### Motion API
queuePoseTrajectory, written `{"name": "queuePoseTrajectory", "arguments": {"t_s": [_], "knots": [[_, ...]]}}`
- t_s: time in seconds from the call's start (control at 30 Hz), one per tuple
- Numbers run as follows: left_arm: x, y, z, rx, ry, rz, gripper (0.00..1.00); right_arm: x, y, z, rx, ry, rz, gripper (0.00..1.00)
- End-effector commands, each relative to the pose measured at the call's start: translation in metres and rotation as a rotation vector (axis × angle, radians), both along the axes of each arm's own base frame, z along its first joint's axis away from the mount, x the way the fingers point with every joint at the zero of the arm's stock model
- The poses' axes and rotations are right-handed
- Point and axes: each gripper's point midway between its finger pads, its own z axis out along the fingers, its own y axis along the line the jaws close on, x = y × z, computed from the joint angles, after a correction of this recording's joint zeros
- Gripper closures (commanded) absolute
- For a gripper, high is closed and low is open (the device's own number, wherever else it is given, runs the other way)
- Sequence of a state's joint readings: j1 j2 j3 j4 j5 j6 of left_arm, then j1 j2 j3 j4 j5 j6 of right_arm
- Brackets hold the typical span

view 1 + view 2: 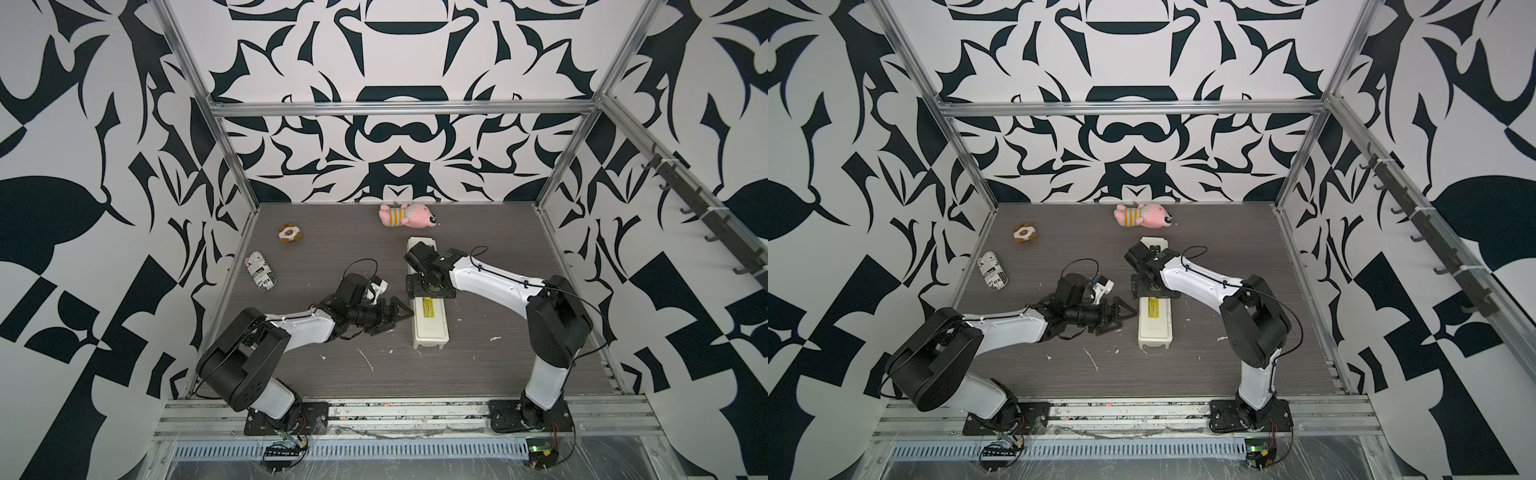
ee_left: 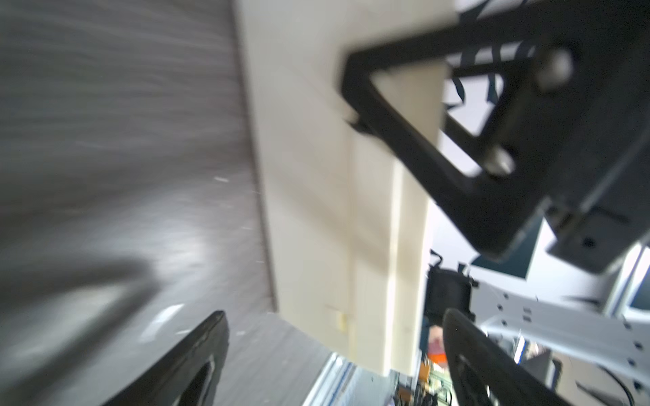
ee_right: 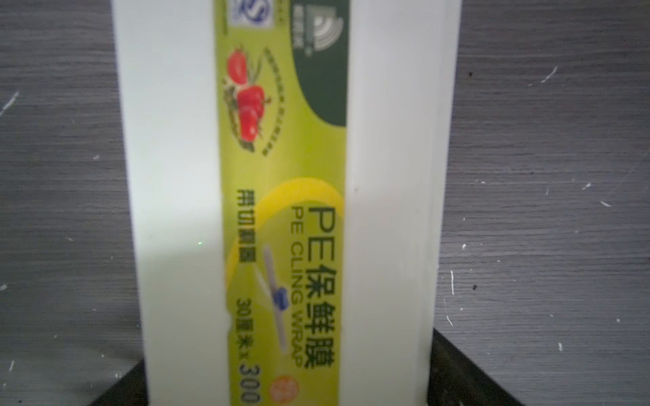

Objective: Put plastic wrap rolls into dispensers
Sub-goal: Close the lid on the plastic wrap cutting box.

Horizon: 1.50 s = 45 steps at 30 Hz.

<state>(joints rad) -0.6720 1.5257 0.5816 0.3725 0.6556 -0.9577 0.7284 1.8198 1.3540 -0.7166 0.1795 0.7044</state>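
- Three walls (image 1: 395, 54) of loud black-and-white swirl print box the cell in. Bare aluminium frame bars (image 1: 399, 109) run up the corners and across the back.
- The tabletop (image 1: 519, 332) is dark grey wood-grain and pretty scuffed, with white flecks (image 1: 365, 359) mostly toward 6 o'clock.
- Out at 3 o'clock a row of dark hooks (image 1: 702, 216) sits on a rail along the side wall.
- At 6 o'clock the front edge is a metal rail (image 1: 407, 415) with both arm bases bolted on. A slotted grey duct (image 1: 374, 451) runs just below it.
- The dispenser (image 1: 430, 332) lies flat just right of centre, long axis running 12 to 6, yellow label up. Its lid is down, so the inside is hidden.
- The right gripper (image 3: 292, 378) points straight down over the box's 12 o'clock half. Its fingers (image 3: 467, 379) are spread wide, one on each side of the box and close to the walls. I can't tell if they actually touch.
- The left gripper (image 1: 399, 321) comes in low from 9 o'clock. Its jaws are apart with nothing between them, and one finger (image 2: 404, 140) is right at the box's side wall.
- Other stuff: a pink plush (image 1: 407, 216) at 12, a small brown-and-white toy (image 1: 289, 234) at 11, and a newsprint cylinder (image 1: 262, 272) around 10.
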Motion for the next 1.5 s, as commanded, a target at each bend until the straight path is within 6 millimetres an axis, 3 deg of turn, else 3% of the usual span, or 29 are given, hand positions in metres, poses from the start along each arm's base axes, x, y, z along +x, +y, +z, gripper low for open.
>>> {"name": "queuePoseTrajectory", "arguments": {"t_s": [0.0,0.33,0.6,0.73,0.93,1.13,1.27,1.47], "knots": [[-0.006,-0.016,0.005,-0.043,-0.018,-0.065,0.01,-0.001,0.016,0.003,0.046,0.021,0.022,0.06],[-0.023,-0.027,-0.031,-0.002,0.086,-0.105,0.04,0.008,0.024,0.008,0.054,0.012,0.03,0.08],[-0.018,-0.033,-0.011,-0.058,0.039,-0.109,0.0,0.009,0.024,0.008,0.054,0.02,0.007,0.09],[-0.018,-0.032,-0.01,-0.058,0.037,-0.106,0.01,0.011,0.027,0.012,0.06,0.015,0.002,0.09],[-0.018,-0.031,-0.016,-0.074,0.05,-0.095,0.1,0.009,0.024,0.008,0.031,0.027,-0.007,0.09],[-0.015,-0.031,-0.01,-0.117,0.056,-0.075,0.39,0.007,0.031,0.008,0.036,0.024,0.018,0.06],[-0.015,-0.031,-0.012,-0.103,0.065,-0.074,0.37,0.0,0.04,0.004,0.035,0.033,0.041,0.05],[-0.018,-0.023,-0.04,-0.017,0.116,-0.056,0.4,-0.005,0.028,-0.021,-0.018,0.05,0.021,0.05]]}}
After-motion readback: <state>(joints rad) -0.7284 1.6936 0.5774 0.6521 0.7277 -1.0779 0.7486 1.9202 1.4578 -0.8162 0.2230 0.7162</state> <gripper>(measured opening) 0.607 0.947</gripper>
